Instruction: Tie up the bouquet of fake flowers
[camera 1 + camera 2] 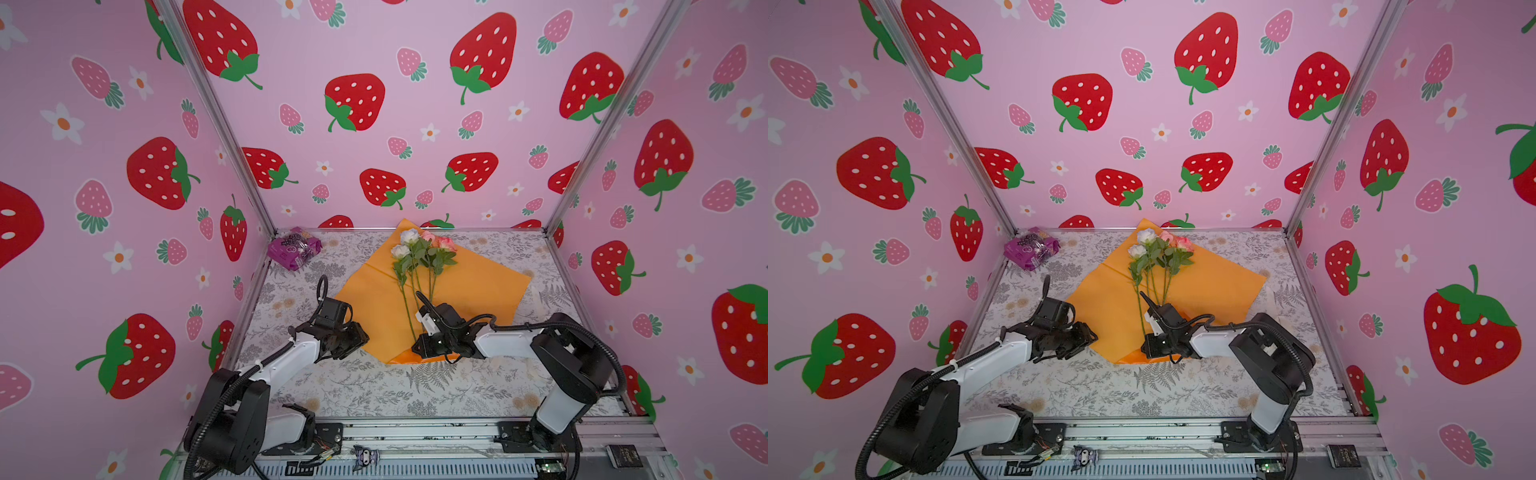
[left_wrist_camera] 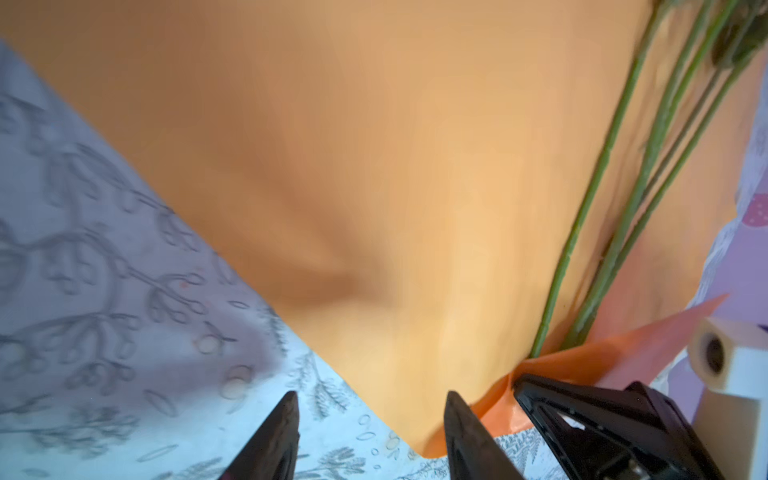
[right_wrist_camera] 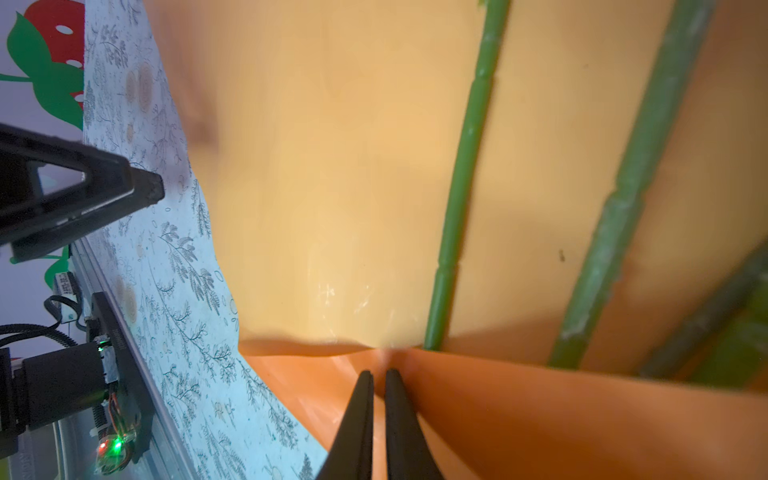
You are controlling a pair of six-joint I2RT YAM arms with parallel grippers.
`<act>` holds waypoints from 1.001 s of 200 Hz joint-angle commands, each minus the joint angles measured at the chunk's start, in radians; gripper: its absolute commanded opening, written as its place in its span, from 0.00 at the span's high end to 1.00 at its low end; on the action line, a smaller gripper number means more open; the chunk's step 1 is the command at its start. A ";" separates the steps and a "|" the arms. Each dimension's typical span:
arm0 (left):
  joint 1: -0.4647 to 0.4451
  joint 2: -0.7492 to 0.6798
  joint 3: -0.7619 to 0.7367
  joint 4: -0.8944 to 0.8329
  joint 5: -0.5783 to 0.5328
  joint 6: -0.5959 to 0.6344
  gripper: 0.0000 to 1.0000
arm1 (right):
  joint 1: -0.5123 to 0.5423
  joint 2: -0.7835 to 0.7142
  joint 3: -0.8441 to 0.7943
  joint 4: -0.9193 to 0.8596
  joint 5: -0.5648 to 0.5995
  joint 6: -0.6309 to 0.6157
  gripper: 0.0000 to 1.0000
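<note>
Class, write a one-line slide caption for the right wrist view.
The right gripper pinches a fold of the orange paper, with green flower stems lying on it.

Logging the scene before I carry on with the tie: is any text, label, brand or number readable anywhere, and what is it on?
Nothing can be quoted with confidence.
purple packet: printed design, too small to read.
small black box by the front rail: gold lettering, too blurred to read.
white tag in the right wrist view: tiny print, unreadable.
orange wrapping paper: no print visible.
</note>
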 commanded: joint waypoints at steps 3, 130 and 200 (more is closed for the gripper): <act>0.091 0.021 -0.010 0.008 0.098 0.044 0.40 | -0.005 0.011 -0.026 -0.035 0.027 0.012 0.88; 0.244 0.352 0.020 0.326 0.238 0.001 0.37 | -0.005 0.016 -0.022 -0.044 0.032 0.016 0.87; 0.251 0.417 0.058 0.541 0.364 -0.065 0.34 | -0.005 0.020 -0.021 -0.046 0.033 0.017 0.87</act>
